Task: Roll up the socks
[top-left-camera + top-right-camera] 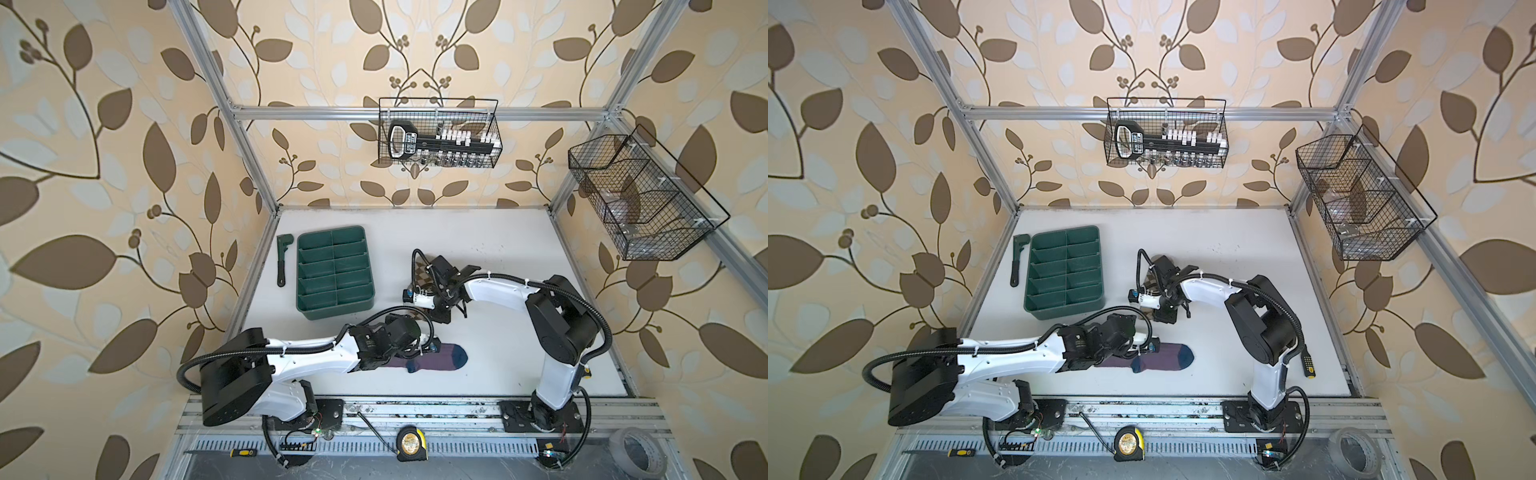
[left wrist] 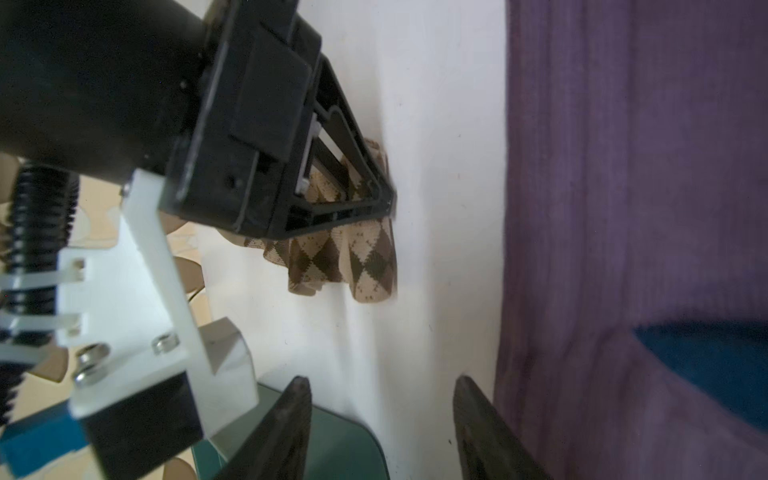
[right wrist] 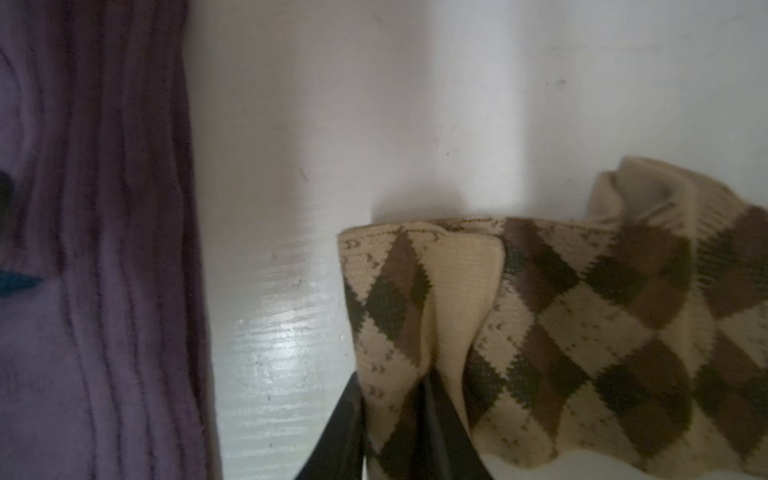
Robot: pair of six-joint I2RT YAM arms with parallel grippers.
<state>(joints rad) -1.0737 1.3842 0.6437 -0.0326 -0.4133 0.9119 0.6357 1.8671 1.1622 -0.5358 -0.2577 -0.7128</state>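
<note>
Purple sock (image 1: 440, 359) lies flat toward the front of the table (image 1: 519, 257), long axis left-right in both top views, navy toe pointing right. Left claw (image 2: 381, 380) gapes empty at its edge. Right claw (image 3: 392, 386) pinches the crumpled argyle sock (image 3: 582, 332) behind it.

Bright, even light up top, edges bowing wide; glare streaks the worktop (image 3: 282, 340) in the right wrist view, purple sock (image 3: 104, 249) smeared soft.

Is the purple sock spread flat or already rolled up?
Spread flat: the purple sock lies stretched out, navy heel and toe both visible, no roll visible.
</note>
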